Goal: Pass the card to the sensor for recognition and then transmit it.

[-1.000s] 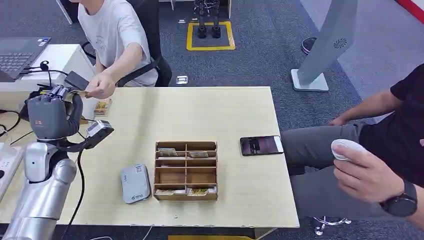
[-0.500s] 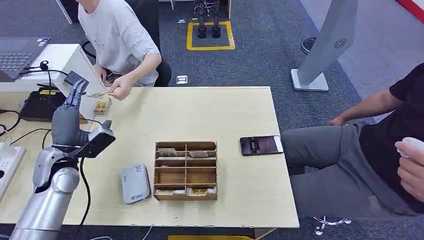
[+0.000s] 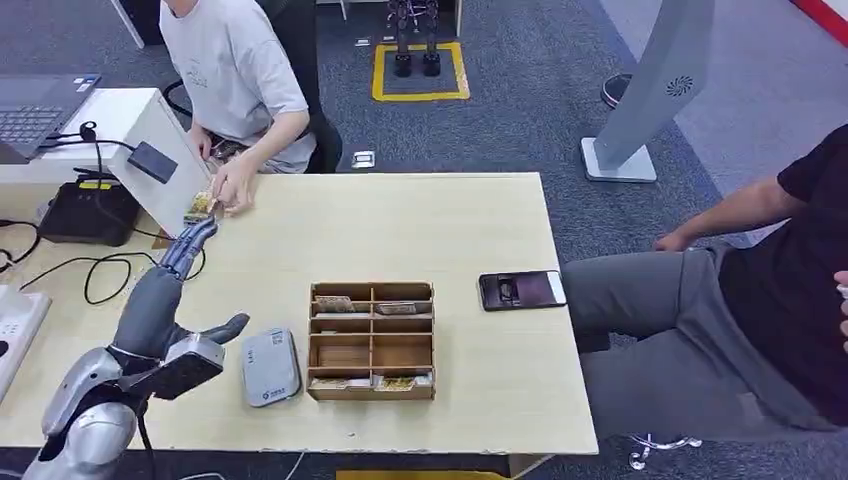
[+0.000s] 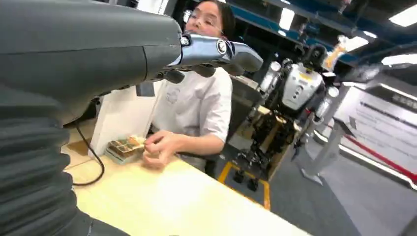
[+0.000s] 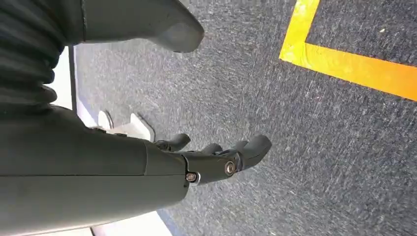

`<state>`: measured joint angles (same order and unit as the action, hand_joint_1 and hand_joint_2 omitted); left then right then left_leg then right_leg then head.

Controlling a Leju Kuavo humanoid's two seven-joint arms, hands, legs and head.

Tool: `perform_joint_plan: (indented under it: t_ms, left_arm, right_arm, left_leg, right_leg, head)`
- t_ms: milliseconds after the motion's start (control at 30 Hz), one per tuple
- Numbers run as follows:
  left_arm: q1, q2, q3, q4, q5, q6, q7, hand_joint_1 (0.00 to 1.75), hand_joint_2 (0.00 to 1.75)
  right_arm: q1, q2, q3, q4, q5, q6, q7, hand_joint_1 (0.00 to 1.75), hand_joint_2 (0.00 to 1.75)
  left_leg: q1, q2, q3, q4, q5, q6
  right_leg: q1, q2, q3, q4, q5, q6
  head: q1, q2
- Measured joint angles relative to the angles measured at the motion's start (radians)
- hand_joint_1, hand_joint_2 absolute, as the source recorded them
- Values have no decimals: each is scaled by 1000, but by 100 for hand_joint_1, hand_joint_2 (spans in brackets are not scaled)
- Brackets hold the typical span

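My left hand hovers low over the table's near-left part, palm sideways, fingers stretched out and apart, holding nothing. Its fingers point toward the person in a white shirt at the far-left corner. That person's hand rests on a stack of cards, also seen as the card stack in the left wrist view. The grey card sensor lies flat just right of my left hand. My right hand hangs beside my body above the carpet, fingers loosely apart and holding nothing.
A wooden compartment box with a few cards stands mid-table, right of the sensor. A black phone lies near the right edge. A second person sits at the right. Cables and a black device sit at the far left.
The person took the card from my left hand and brought it down to the card stack. My left hand opened and dropped from raised height to low over the table.
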<state>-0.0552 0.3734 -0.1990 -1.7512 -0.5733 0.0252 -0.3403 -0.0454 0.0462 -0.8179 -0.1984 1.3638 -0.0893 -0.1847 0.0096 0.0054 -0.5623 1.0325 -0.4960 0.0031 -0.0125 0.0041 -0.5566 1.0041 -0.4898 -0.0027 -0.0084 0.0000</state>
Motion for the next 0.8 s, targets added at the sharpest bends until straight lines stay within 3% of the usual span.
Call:
perform_joint_plan:
  t_ms: [133, 200, 667, 800]
  left_arm:
    - [56, 0, -54, -73, -34, -7, -5, 0, 175]
    - [68, 7, -100, -98, -113, 18, -6, 0, 175]
    - [80, 63, -269, -120, -199, 46, -35, 0, 175]
    - [64, 66, -337, -107, -313, 118, -1, 0, 175]
  right_arm:
    - [3, 0, -14, 0, -4, -9, 6, 0, 175]
    - [3, 0, -16, -1, -3, -12, 6, 0, 175]
    - [2, -2, -31, -7, 8, -12, 7, 0, 175]
    - [-1, -3, -39, -8, 14, -11, 9, 0, 175]
  left_leg:
    - [0, -1, -1, 0, 0, 0]
    - [0, -1, -1, 0, 0, 0]
    - [0, -1, -1, 0, 0, 0]
    - [0, -1, -1, 0, 0, 0]
  right_leg:
    - [0, -1, 0, 0, 0, 0]
    - [0, -1, 0, 0, 0, 0]
    - [0, -1, 0, 0, 0, 0]
    - [0, -1, 0, 0, 0, 0]
  head:
    - [0, 0]
    - [0, 0]
    - [0, 0]
    - [0, 0]
